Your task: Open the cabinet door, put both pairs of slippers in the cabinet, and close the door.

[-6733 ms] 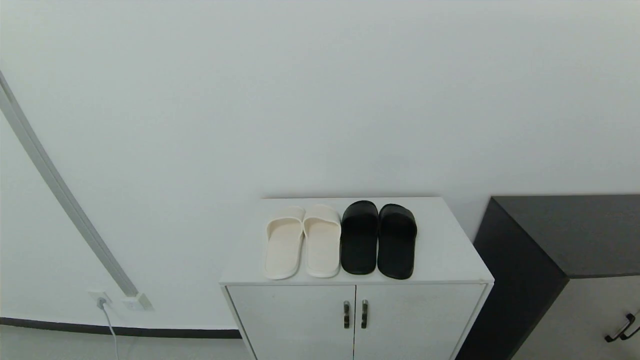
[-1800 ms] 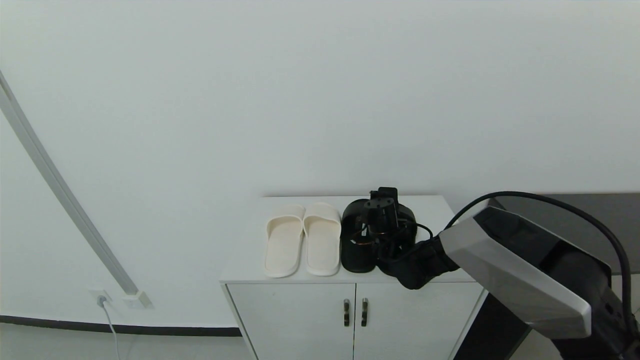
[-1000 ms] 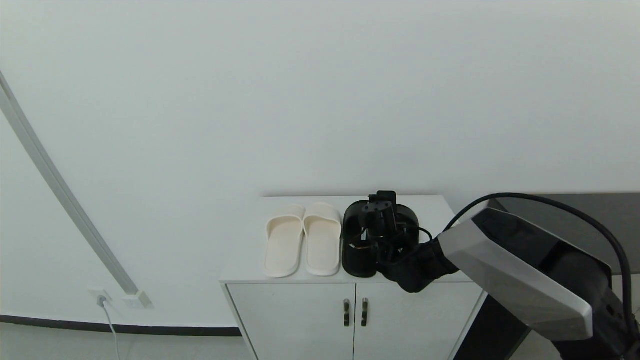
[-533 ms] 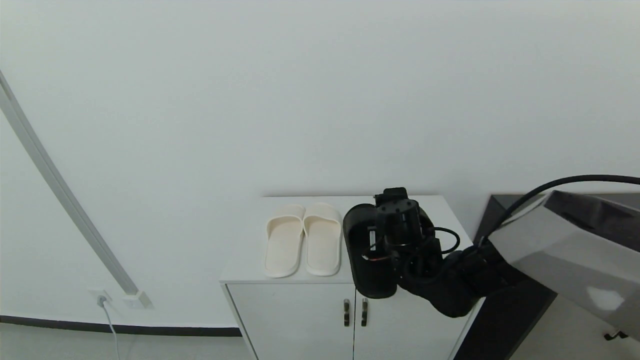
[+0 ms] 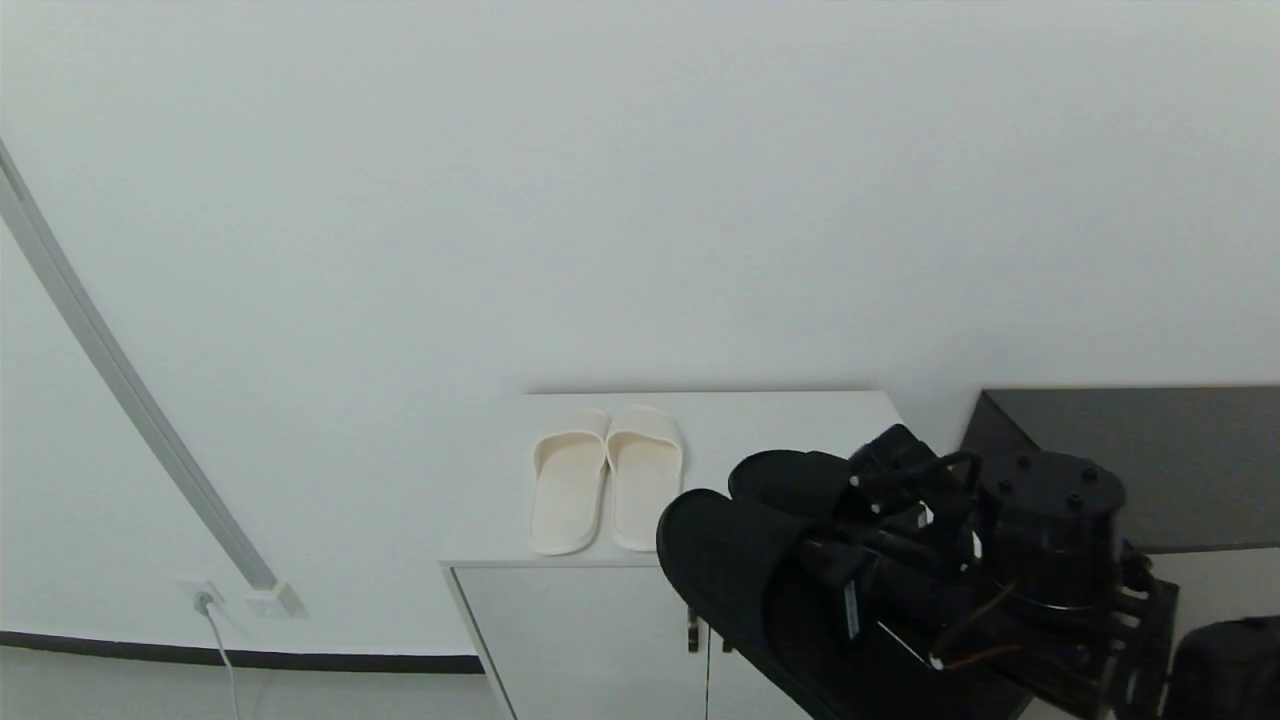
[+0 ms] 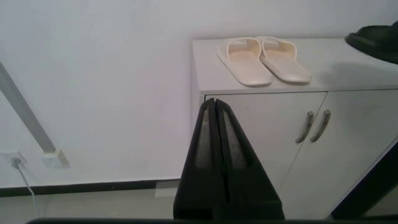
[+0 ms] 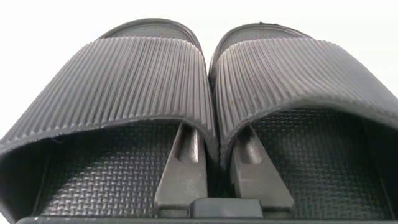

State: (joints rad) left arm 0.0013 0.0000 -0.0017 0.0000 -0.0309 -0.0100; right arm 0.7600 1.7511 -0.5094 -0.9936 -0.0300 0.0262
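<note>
Right gripper pinches black pair before cabinet; our left gripper, closed empty, faces the door handles.

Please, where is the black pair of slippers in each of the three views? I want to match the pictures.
Head view: black slippers at the lower right, lifted in front of the cabinet.
Left wrist view: a dark tip at the frame's edge, past the white slippers.
Right wrist view: both ribbed straps close up, across the frame.
Shared landmark, head and left wrist views: the white slippers on the cabinet top.
</note>
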